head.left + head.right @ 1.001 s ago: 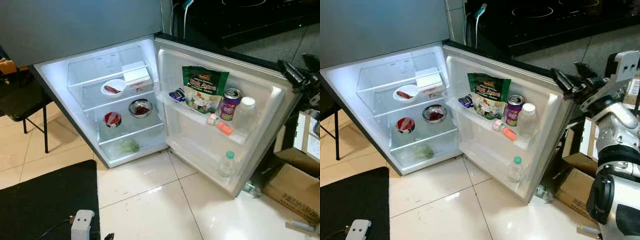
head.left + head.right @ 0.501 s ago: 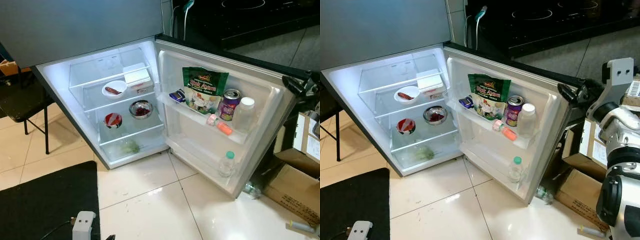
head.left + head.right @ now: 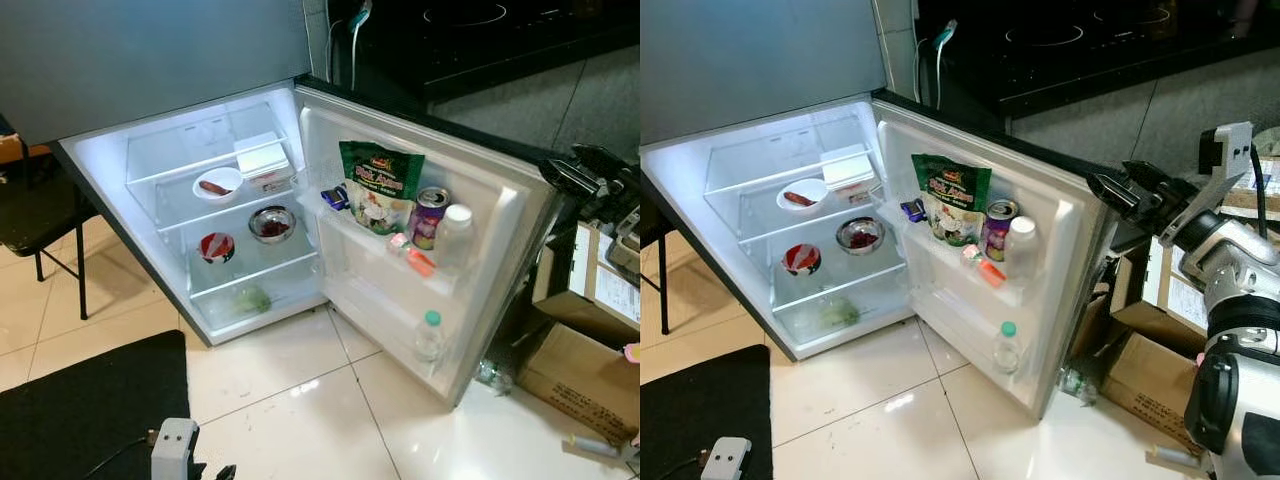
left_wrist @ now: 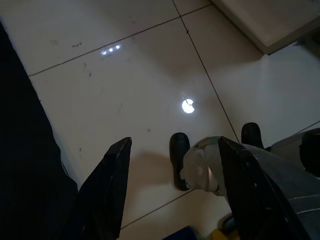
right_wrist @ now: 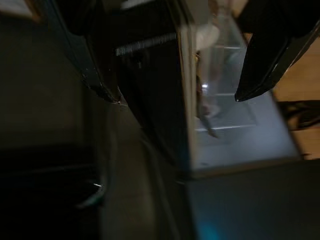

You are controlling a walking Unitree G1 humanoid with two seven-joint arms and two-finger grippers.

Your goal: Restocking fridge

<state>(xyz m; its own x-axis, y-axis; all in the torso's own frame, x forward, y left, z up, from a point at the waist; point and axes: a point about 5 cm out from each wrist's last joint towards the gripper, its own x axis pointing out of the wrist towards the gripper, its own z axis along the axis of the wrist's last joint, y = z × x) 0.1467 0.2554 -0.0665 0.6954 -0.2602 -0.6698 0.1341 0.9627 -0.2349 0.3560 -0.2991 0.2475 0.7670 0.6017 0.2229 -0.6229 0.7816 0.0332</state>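
Now we see our right gripper [image 3: 1110, 188] at the right of the frame, fingers spread wide and empty, straddling the outer edge of the fridge door [image 3: 1055, 215]. Centre frame, the fridge [image 3: 160, 145] stands open and lit. Our left gripper [image 4: 172, 185] hangs over the floor tiles [image 4: 125, 90], fingers parted, holding nothing.

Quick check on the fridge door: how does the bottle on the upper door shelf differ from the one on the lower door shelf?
The upper bottle has a white cap and a whitish, opaque-looking body; the lower bottle has a green cap and a clear body. The upper bottle stands crowded beside a purple can and a green bag; the lower bottle stands alone on its shelf. Both stand upright on the open door.
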